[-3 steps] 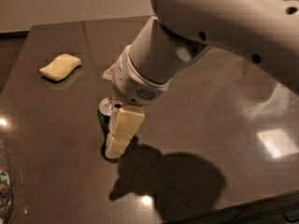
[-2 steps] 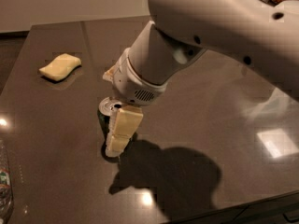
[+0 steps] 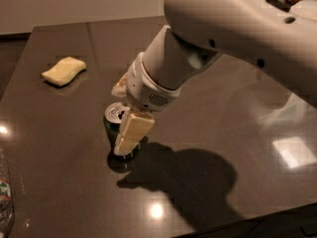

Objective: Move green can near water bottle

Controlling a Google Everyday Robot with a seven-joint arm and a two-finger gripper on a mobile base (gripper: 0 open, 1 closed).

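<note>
The green can point(image 3: 113, 120) stands upright on the dark table point(image 3: 208, 108), left of centre, its silver top showing. My gripper point(image 3: 118, 133) reaches down over it from the upper right, with the jaws on either side of the can. The near pale finger point(image 3: 132, 132) lies flat against the can's front side; the far finger is in view above and behind the can. The can rests on the table. The water bottle point(image 3: 5, 197) lies at the bottom left edge, only partly in view, well left of the can.
A pale yellow sponge point(image 3: 63, 71) lies at the back left of the table. My large white arm point(image 3: 237, 29) fills the upper right. Its shadow falls on the table right of the can. The table's front edge runs along the bottom right.
The gripper and the can stay in the same place. The upper arm has shifted only slightly.
</note>
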